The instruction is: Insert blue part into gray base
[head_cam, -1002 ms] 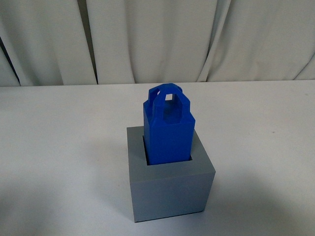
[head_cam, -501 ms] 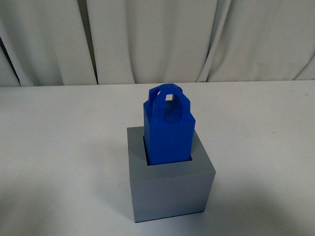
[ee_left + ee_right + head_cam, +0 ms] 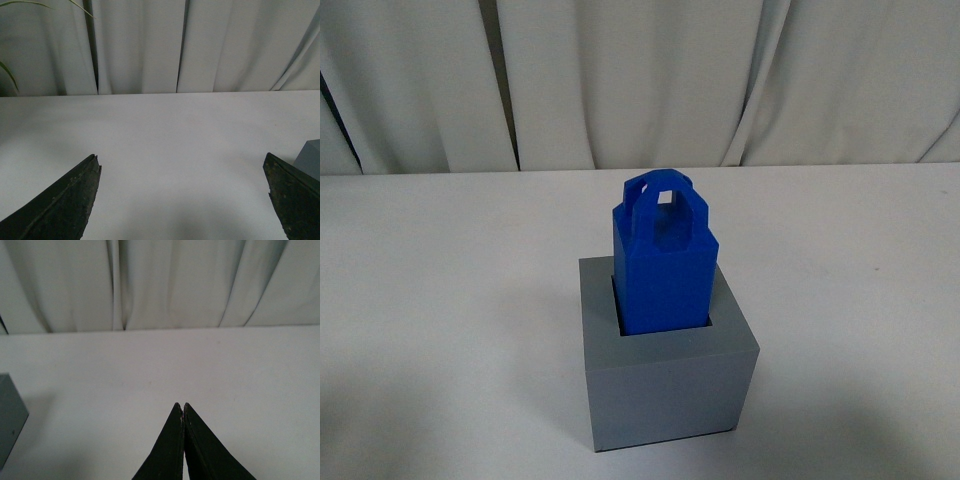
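The blue part (image 3: 665, 265) stands upright with its lower end in the square recess of the gray base (image 3: 665, 385), near the front middle of the white table in the front view. Its loop handle points up. Neither arm shows in the front view. My left gripper (image 3: 182, 167) is open and empty over bare table, with a corner of the gray base (image 3: 310, 159) beside one finger. My right gripper (image 3: 182, 406) is shut and empty over bare table, with an edge of the gray base (image 3: 10, 415) at the frame's side.
A white table (image 3: 440, 280) runs back to a white pleated curtain (image 3: 640, 80). A green plant leaf (image 3: 7, 75) shows at the edge of the left wrist view.
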Robot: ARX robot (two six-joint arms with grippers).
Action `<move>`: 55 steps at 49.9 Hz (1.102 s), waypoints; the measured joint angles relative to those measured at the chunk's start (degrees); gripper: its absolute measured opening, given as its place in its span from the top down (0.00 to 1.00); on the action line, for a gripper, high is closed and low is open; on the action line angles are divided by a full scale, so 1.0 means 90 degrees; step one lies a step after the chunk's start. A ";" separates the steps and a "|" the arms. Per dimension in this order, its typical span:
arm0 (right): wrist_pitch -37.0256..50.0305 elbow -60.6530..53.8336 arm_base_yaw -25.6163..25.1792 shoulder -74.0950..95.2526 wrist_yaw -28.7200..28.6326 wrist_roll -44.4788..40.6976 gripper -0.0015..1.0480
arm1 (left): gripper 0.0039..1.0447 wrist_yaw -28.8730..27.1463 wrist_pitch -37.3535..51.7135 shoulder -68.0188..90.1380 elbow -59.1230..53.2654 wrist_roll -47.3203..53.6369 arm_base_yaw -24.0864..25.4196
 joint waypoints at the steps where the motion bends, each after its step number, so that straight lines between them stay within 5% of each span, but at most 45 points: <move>1: -0.0158 0.0000 0.0000 -0.0146 0.0002 0.0000 0.98 | 0.06 -0.0002 0.0000 0.0000 0.0000 0.0002 0.0000; 13: -0.0272 0.0000 0.0000 -0.0449 0.0000 -0.0005 0.96 | 0.06 0.0000 0.0000 0.0000 0.0000 0.0002 0.0000; 25: -0.0272 0.0000 0.0000 -0.0449 -0.0002 0.0000 0.47 | 0.06 0.0000 0.0000 0.0000 0.0000 0.0000 0.0000; 39: -0.0272 0.0000 0.0000 -0.0449 0.0000 0.0005 0.06 | 0.06 0.0000 0.0000 0.0000 0.0000 0.0002 0.0000; 55: -0.0272 0.0000 0.0000 -0.0449 0.0000 0.0005 0.07 | 0.06 0.0000 0.0000 0.0000 0.0000 0.0002 0.0000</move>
